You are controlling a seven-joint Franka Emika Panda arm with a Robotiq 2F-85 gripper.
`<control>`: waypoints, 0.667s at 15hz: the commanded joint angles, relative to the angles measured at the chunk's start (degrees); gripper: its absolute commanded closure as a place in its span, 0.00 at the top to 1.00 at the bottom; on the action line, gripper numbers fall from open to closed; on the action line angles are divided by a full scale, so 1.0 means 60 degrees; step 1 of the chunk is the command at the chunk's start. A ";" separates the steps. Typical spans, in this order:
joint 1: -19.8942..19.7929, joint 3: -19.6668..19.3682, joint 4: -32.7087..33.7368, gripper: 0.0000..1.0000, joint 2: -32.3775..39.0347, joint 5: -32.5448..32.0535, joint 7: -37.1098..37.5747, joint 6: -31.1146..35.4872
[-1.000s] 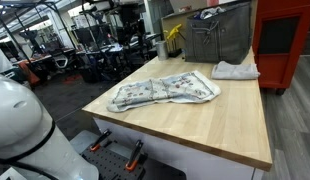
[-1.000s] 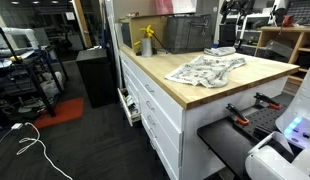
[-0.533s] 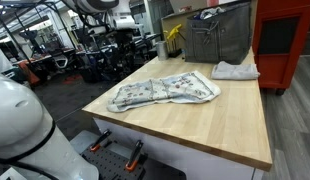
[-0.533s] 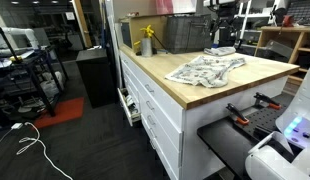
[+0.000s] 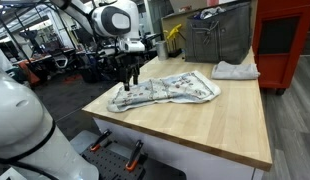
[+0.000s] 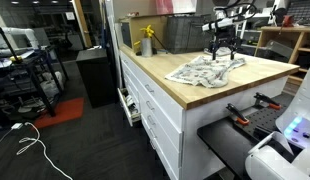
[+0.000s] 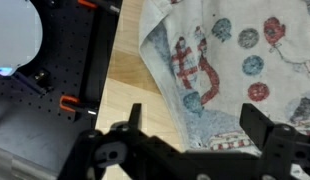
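The wooden table (image 5: 200, 120) takes up the middle and lower right of both exterior views, with white drawers (image 6: 160, 115) down its side in one of them. A red cabinet (image 5: 285, 40) stands at the right edge of an exterior view, beyond the table's far end. The white arm (image 5: 107, 20) reaches in from the upper left of that frame and bends down toward the table's left corner. A grey bin (image 5: 217, 38) sits at the back of the table, top centre. The patterned cloth (image 5: 170, 90) lies rumpled and spread flat across the middle of the table, and in the wrist view it fills the upper right, printed with red and blue figures (image 7: 225, 60). A smaller white cloth (image 5: 235, 70) lies well apart from it, near the bin. The gripper (image 5: 126, 78) hovers over the left end of the patterned cloth, close above it; whether it touches I cannot tell. Its jaws stand wide apart with nothing between them, the two fingers (image 7: 257, 125) showing at the bottom of the wrist view. A yellow artificial flower in a metal cup (image 5: 173, 38) stands just left of the bin.
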 commanded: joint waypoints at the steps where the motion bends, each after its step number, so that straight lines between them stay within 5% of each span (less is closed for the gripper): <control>1: -0.0019 -0.0332 0.0217 1.00 0.0438 -0.0043 -0.1019 -0.0452; 2: -0.0023 -0.0390 0.0267 0.75 0.0601 -0.0069 -0.1241 -0.0524; 10: 0.0056 -0.0537 0.0324 0.20 0.0751 -0.0076 -0.2900 -0.1552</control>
